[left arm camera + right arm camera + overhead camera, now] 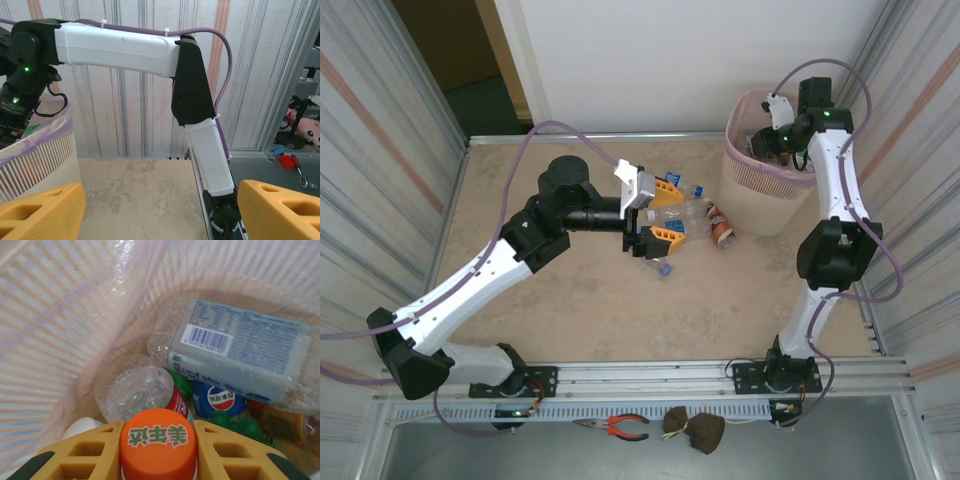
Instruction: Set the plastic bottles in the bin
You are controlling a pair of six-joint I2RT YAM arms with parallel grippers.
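Nearest the bases, the left fingers (pixel 667 237) reach over the middle of the bench (pixel 570 310). They are spread wide, and the left wrist view shows nothing between them. Just past their tips, loose bottles (pixel 692 212) lie on their sides on the bench. Most are clear with blue caps, and a brown bottle (pixel 721 226) lies closest to the bin (pixel 770 180). This cluster sits between the left fingers and the bin, so the left arm is much the nearer to it. The brown bottle's long axis seems to run roughly near-to-far, about in line with the gap between the fingers. A grasp on it would probably need the wrist turned first.

Farther off, the bin stands toward the far right corner of the bench. The right fingers (pixel 95 452) hang over its mouth, closed on an orange-capped bottle (pixel 157 442) just under the cap. The cap faces up at the wrist camera, so the bottle's long axis slants down into the bin. Below it lie a clear labelled bottle (pixel 240 352), a blue-labelled one (pixel 222 400) and a crumpled clear one (pixel 132 387). By my reading, the held bottle only needs the fingers to part for it to drop in.
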